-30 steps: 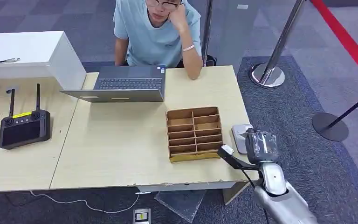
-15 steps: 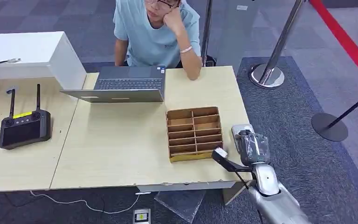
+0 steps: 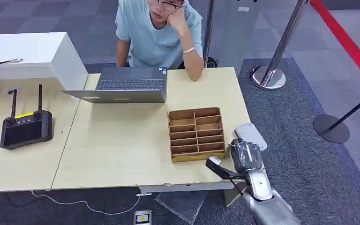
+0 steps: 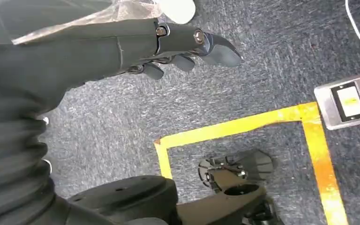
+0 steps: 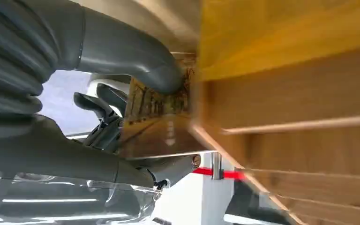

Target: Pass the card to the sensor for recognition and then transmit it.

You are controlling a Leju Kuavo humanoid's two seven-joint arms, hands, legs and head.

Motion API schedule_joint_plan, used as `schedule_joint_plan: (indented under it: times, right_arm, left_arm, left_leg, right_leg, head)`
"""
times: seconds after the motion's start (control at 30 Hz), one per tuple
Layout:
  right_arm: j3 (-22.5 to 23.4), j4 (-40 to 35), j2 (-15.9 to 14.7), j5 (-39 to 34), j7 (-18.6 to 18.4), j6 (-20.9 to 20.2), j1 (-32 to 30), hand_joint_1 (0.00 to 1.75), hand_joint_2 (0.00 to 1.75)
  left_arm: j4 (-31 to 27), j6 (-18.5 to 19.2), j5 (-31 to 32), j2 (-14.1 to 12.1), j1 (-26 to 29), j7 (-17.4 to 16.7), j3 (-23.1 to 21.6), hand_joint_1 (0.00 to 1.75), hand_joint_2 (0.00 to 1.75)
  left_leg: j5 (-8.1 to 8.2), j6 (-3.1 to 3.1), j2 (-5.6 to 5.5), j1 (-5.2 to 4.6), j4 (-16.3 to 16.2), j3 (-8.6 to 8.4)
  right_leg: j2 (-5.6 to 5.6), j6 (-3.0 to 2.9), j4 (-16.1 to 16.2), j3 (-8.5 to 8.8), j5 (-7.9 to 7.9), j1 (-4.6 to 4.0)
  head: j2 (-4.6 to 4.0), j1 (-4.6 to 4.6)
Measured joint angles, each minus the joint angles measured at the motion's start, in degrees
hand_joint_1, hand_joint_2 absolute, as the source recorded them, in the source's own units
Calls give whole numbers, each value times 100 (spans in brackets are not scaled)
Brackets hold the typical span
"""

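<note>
Since approx. 1 s ago the right hand (image 3: pixel 245 156) has slid from over the sensor (image 3: pixel 251 136) at the desk's (image 3: pixel 122 140) right edge toward the robot and the divided box (image 3: pixel 196 134); the sensor pad now lies uncovered just beyond the hand. Judging by that, the read step looks done or abandoned, w/ the hand-over next. In the right wrist view the right hand (image 5: pixel 122 117) pinches a card (image 5: pixel 157 126) betw. thumb and fingers, right beside the wooden box wall (image 5: pixel 300 93), not clearly touching. The left hand (image 4: pixel 178 47) hangs over the carpet, fingers stretched out, holding nothing.

Count: 1 card, 1 sensor, 1 divided box, 1 laptop (image 3: pixel 126 84), 1 remote controller (image 3: pixel 26 126), 1 person (image 3: pixel 159 33) seated behind the desk, 2 stanchion bases on the floor.
</note>
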State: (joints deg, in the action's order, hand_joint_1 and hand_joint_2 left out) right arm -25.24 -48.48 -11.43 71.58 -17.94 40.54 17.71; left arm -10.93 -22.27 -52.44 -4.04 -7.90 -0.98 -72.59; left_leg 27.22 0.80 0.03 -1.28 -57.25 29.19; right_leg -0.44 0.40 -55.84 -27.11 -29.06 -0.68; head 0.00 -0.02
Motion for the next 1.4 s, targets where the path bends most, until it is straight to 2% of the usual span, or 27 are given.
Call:
schedule_joint_plan:
  times: [0.43, 0.83, 0.93, 1.4]
  right_arm:
    - [317, -201, 13, 398, -35, 4, -43, 175, 175]
    - [809, -1170, 39, 621, 144, 0, -224, 175, 175]
    - [936, -1620, 64, 678, 166, 0, -271, 175, 175]
    - [765, -3049, 44, 862, -299, -7, -197, 175, 175]
  left_arm:
    - [0, 0, -2, 2, -12, 2, 0, 0, 175]
    - [0, 0, -15, 2, -10, 9, -2, 0, 175]
    - [0, 9, -22, 2, -8, 9, -7, 0, 175]
    - [0, 42, -52, 2, -10, 79, -7, 0, 175]
  left_leg:
    - [0, 1, 4, 0, -2, -3]
    - [1, 1, 1, 0, -1, 21]
    - [0, 1, 0, 0, -1, 25]
    - [0, 0, 1, 0, -1, 28]
  right_leg:
    - [4, 4, 2, 2, 2, 1]
    - [3, 4, 1, -22, 1, 0]
    - [3, 3, 0, -26, 1, 0]
    - [3, 4, 0, -26, 1, 0]
  head:
    - [0, 2]
    - [0, 2]
    - [0, 2]
    - [0, 4]
